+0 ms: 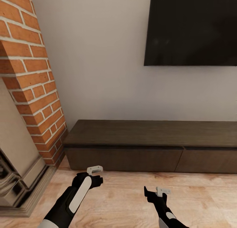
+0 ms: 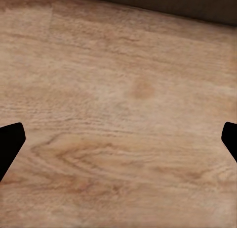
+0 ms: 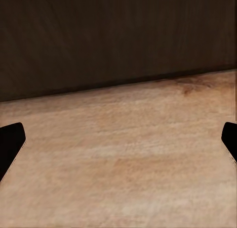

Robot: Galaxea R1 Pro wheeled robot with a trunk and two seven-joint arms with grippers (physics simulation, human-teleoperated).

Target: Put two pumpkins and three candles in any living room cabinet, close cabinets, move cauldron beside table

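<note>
Robot halted facing the long low dark-brown wooden cabinet [image 1: 154, 145], both arms held low over the pale wood-plank floor [image 1: 131, 201]. Left pincer [image 1: 93, 175] and right pincer [image 1: 157, 192] both empty; in each wrist view the black fingertips sit at opposite edges of the frame, so both stand wide. Cabinet lies straight ahead of both pincers, its long axis running crosswise to their reach, along the pale wall. Its flat handleless drawer fronts look flush and shut; a seam between two fronts falls ahead and outboard of the right pincer. In the right wrist view the dark cabinet face [image 3: 118, 35] looms close above the floor; in the left wrist view just a thin dark strip [image 2: 197, 5] at the far edge. Judgement: the right pincer is aimed more squarely at the front, while the left appears slightly nearer in the head view. No pumpkins, candles or cauldron here. Red brick chimney breast [image 1: 33, 83] beyond the left pincer, outboard; black flat wall-mounted screen [image 1: 191, 27] above the cabinet.
</note>
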